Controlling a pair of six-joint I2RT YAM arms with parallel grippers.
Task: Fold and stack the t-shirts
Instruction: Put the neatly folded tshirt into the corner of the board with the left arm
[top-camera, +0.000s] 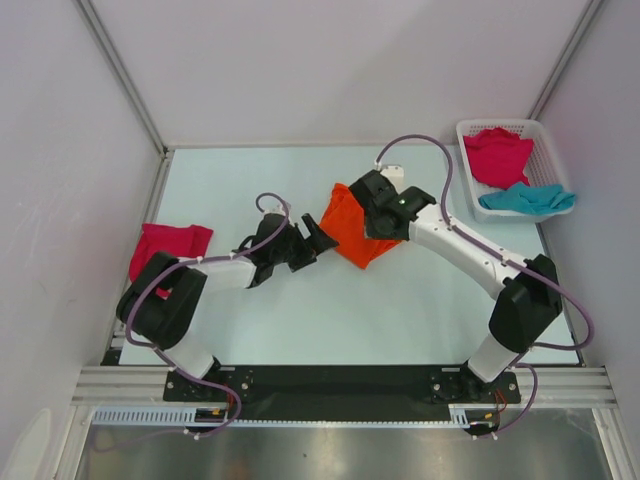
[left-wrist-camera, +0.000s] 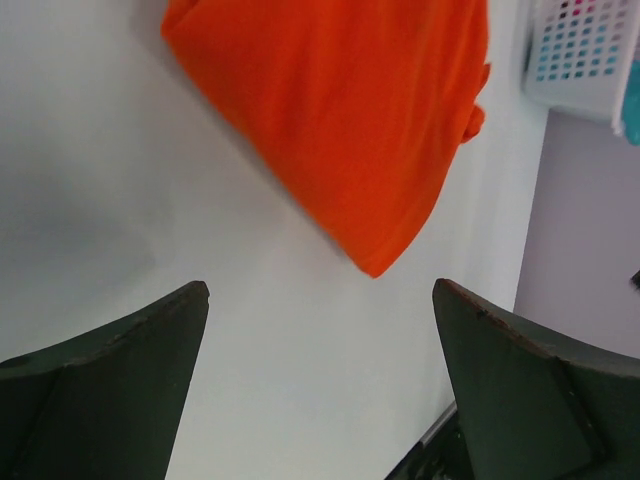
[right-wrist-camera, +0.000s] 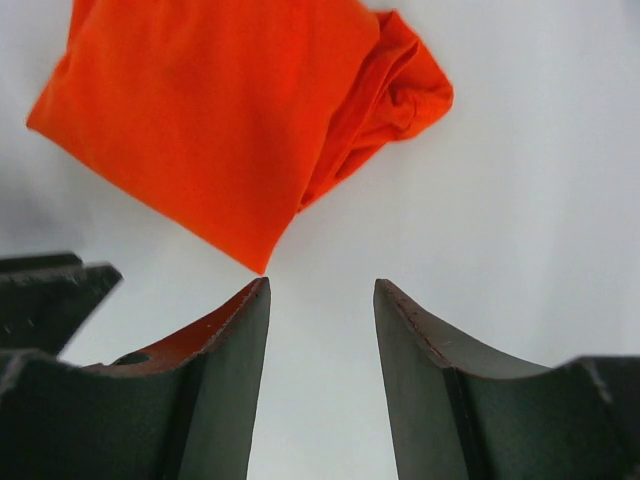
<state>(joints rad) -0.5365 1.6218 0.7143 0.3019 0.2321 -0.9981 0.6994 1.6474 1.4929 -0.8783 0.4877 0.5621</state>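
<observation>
- The orange shirt (top-camera: 352, 232) lies folded near the middle of the table (top-camera: 300, 320). One corner points towards you, and bare table runs along the near side.
- Your left gripper (top-camera: 318, 238) sits just left of that shirt with its jaws spread wide. It holds nothing.
- Your right gripper (top-camera: 362, 205) is over the shirt's right side with its jaws partly apart. It also holds nothing.
- A folded pink shirt (top-camera: 170, 247) rests at the table's left edge, well apart from both grippers.
- The basket (top-camera: 465, 160) stands in the far right corner. It holds a second pink shirt (top-camera: 497, 155) at the far end and a teal shirt (top-camera: 527, 198) at the near end, spilling onto the rim.
- The left wrist view shows the left gripper (left-wrist-camera: 320, 290) short of the orange shirt (left-wrist-camera: 340, 110), not touching it, with the basket (left-wrist-camera: 590, 50) at the top right.
- The right wrist view shows the right gripper (right-wrist-camera: 320, 285) with the orange shirt (right-wrist-camera: 210, 120) just ahead and bunched folds at the cloth's right edge.
</observation>
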